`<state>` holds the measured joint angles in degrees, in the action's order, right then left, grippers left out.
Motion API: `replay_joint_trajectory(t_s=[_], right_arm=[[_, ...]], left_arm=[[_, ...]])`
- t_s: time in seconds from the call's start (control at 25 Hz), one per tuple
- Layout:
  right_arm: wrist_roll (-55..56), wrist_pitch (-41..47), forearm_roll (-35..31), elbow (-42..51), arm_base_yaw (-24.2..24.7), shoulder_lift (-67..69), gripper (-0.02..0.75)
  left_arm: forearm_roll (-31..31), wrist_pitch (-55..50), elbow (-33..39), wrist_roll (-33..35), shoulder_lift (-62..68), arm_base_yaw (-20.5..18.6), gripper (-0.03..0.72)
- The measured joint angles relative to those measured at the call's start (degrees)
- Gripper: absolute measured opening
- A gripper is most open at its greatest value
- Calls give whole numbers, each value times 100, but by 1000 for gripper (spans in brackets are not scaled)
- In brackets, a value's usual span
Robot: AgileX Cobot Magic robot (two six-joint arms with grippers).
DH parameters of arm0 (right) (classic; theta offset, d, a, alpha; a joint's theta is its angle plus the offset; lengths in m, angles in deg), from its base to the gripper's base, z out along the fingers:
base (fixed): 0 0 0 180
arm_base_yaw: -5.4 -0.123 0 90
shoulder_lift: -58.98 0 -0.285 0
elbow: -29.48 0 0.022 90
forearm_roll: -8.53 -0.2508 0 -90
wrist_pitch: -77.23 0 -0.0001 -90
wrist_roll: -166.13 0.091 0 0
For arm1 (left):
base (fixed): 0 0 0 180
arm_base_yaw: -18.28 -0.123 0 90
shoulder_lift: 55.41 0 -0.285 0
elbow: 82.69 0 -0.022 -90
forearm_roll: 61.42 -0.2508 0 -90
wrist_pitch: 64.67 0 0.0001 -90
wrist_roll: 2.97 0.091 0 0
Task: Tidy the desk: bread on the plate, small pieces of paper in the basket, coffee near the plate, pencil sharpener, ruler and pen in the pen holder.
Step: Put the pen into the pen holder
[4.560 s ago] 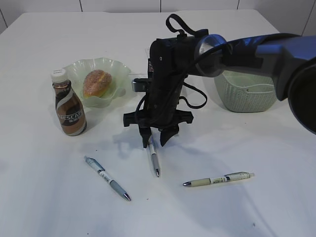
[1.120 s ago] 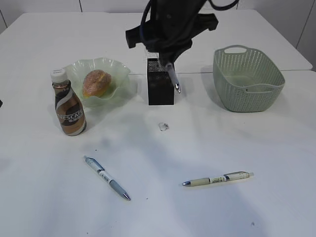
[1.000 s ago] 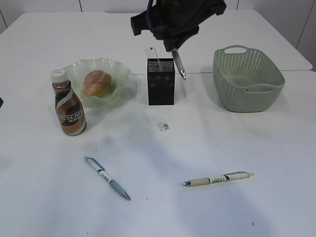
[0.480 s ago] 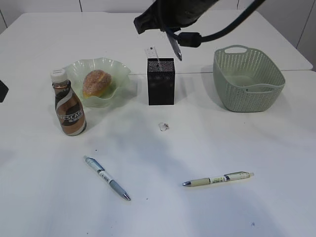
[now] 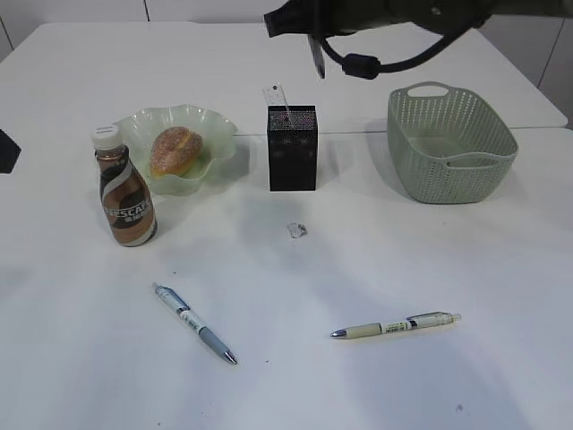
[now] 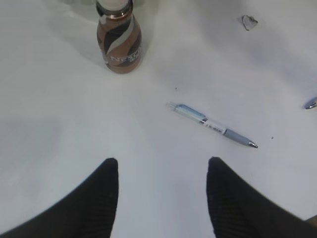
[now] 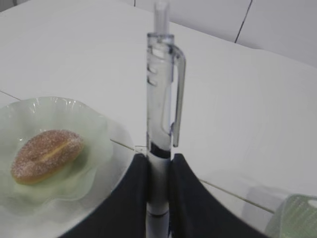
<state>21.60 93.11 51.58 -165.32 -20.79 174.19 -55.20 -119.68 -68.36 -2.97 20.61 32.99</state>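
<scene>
Nearest on the large plain white desk (image 5: 466, 260) lie two retractable pens: a blue-grey pen (image 5: 194, 322) at left and a cream-barrelled pen (image 5: 395, 324) at right, well apart. The left gripper (image 6: 161, 186) hangs to the left of the blue-grey pen, its black fingers (image 6: 106, 183) spread wide with nothing between them. Farther back, a small crumpled white-grey paper wad (image 5: 296, 229) lies in front of the black square mesh pen holder (image 5: 292, 149), from which a clear plastic ruler (image 5: 274, 95) protrudes. To the left, the brown Nescafe coffee bottle (image 5: 125, 190) stands just beside the pale green wavy-rimmed plate (image 5: 219, 130) bearing the sugared golden-brown bread bun (image 5: 177, 150). To the right stands the sage-green perforated basket (image 5: 450, 146). Highest, the right gripper (image 7: 157, 173) is clamped on a clear-barrelled pen (image 5: 316, 55), held above and a little in front of the holder.
</scene>
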Motion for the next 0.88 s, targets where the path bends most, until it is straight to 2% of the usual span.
replay_joint_trajectory(t_s=[0.24,0.88], right_arm=[[96,-1080,72,0,82,546,87],[117,-2175,217,-793,574,1748,86]], left_arm=[[0,101,0,0,0,0,401],[-43,313,0,0,0,0,402]])
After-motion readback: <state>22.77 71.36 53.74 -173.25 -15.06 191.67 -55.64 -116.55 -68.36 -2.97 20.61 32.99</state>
